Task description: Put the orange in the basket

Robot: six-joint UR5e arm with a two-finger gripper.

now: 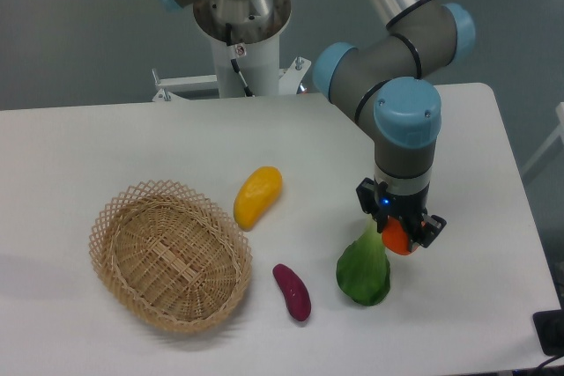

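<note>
The white worktop [106, 143] carries one woven tan wicker basket [170, 254] at its left, open room around it. One green leafy vegetable [363, 271], one yellow mango-like fruit [257, 196], one purple tuber [292, 291]. The tool [398, 233] grips one small round orange [396, 238], right, well apart from the basket.

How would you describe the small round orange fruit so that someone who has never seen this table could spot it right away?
Start at the white table and follow the grey and blue robot arm down to its gripper near the right edge. The small round bright-orange fruit sits between the fingers, just above the green leafy vegetable. It is the only ball-shaped item; the yellow-orange mango-like fruit is elongated and lies near the woven wicker basket.
</note>
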